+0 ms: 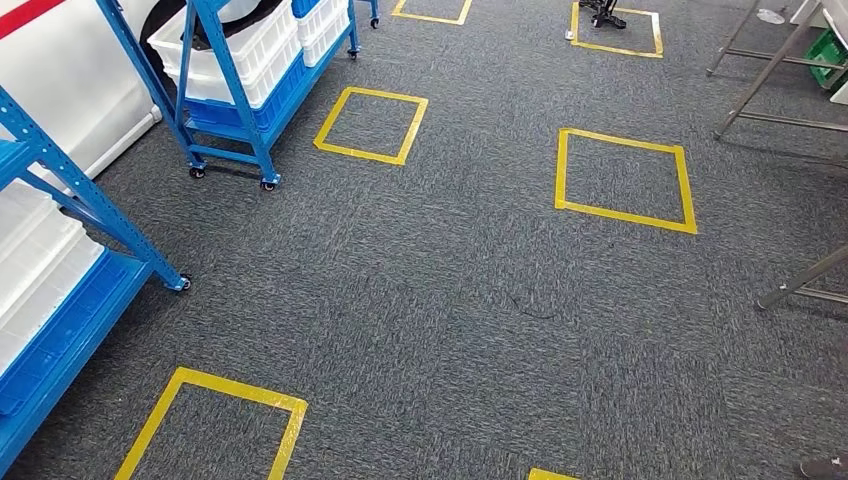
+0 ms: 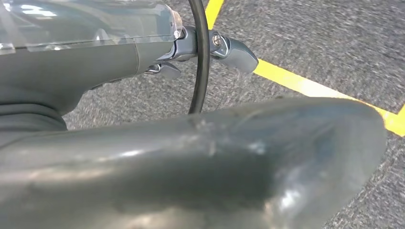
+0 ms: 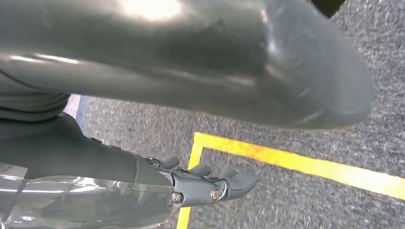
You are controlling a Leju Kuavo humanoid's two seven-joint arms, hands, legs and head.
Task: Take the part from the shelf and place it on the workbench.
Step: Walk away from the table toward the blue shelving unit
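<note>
Shelf units (image 1: 240, 90), blue-framed and loaded with white bins, stand along the left of the grey carpet (image 1: 480, 300).
Left hand (image 2: 210, 47) and right hand (image 3: 210, 188): fingers extended, holding nothing, above yellow floor tape (image 3: 296, 162). Part location: cannot tell.

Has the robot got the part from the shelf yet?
Not yet. Nothing looks done: the left hand and the right hand hang over the carpet holding nothing. The blue shelf with white bins stands ahead on the left. Left to do: reach it, take the part and carry it to the workbench.
</note>
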